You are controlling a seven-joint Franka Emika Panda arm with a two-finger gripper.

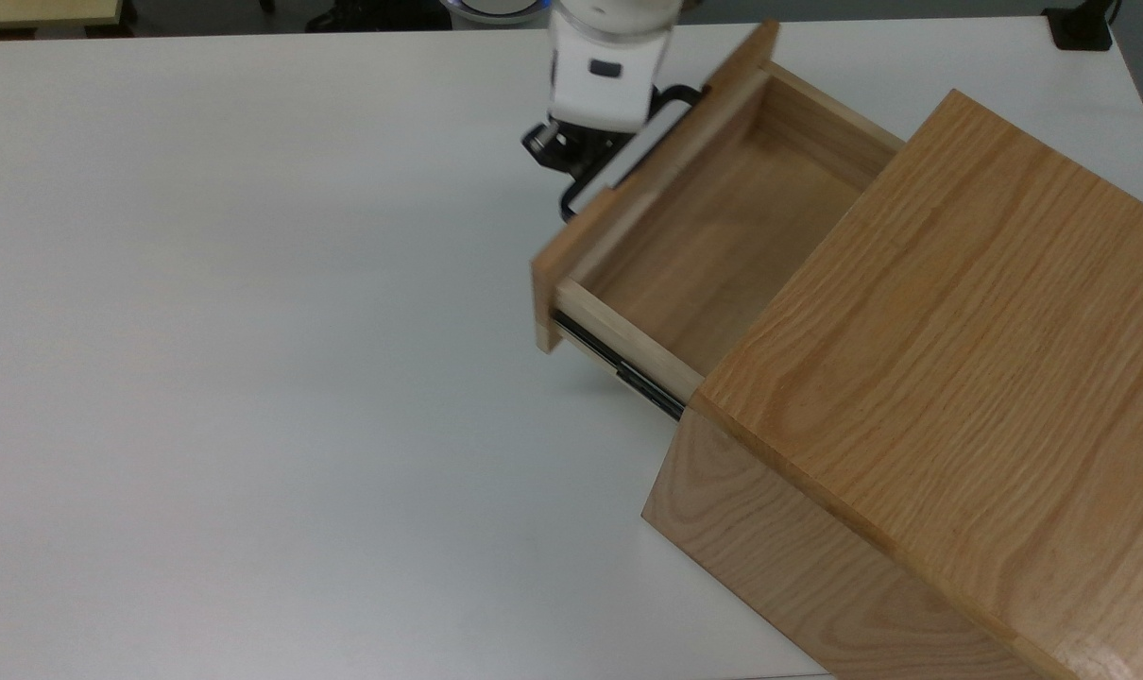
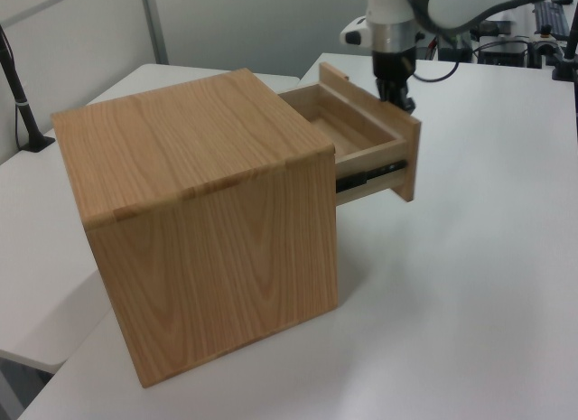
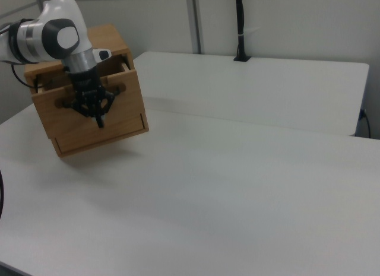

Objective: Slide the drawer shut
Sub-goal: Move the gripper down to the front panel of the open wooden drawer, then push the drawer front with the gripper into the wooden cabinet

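Note:
The drawer (image 1: 704, 236) is a light oak tray that sticks partway out of the oak cabinet (image 1: 959, 331), its inside bare. Its flat front panel carries a black bar handle (image 1: 687, 94). My gripper (image 1: 571, 161) hangs fingers-down right at the handle, against the outer face of the front panel, and looks shut with nothing held. In the left view the gripper (image 2: 400, 93) sits just behind the drawer's front panel (image 2: 408, 163). In the right view the gripper (image 3: 100, 120) overlaps the drawer front (image 3: 127, 86).
The cabinet stands on a wide white table (image 1: 250, 331) at the top view's right. A black clamp base (image 1: 1082, 24) sits at the far corner. A black pole (image 3: 240, 27) rises at the back of the right view.

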